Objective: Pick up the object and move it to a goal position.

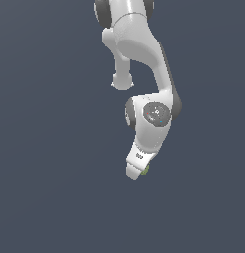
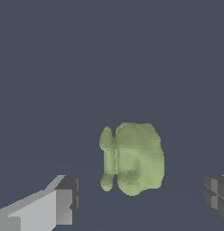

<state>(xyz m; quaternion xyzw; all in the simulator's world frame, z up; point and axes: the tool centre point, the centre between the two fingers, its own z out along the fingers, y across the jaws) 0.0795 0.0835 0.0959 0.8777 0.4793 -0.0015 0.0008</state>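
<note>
The object (image 2: 134,158) is a small olive-green lumpy chunk lying on the dark floor. In the wrist view it sits between my two fingers, one finger (image 2: 64,200) on one side and the other finger (image 2: 217,196) on the far side, with a gap to each. My gripper (image 2: 141,198) is open around it and not touching it. In the exterior view the white arm hangs down from above, and only a sliver of the object (image 1: 145,170) shows beside the gripper (image 1: 137,173), which hides the rest.
The plain dark grey floor (image 1: 55,188) surrounds the arm on all sides. No other objects, containers or edges show in either view.
</note>
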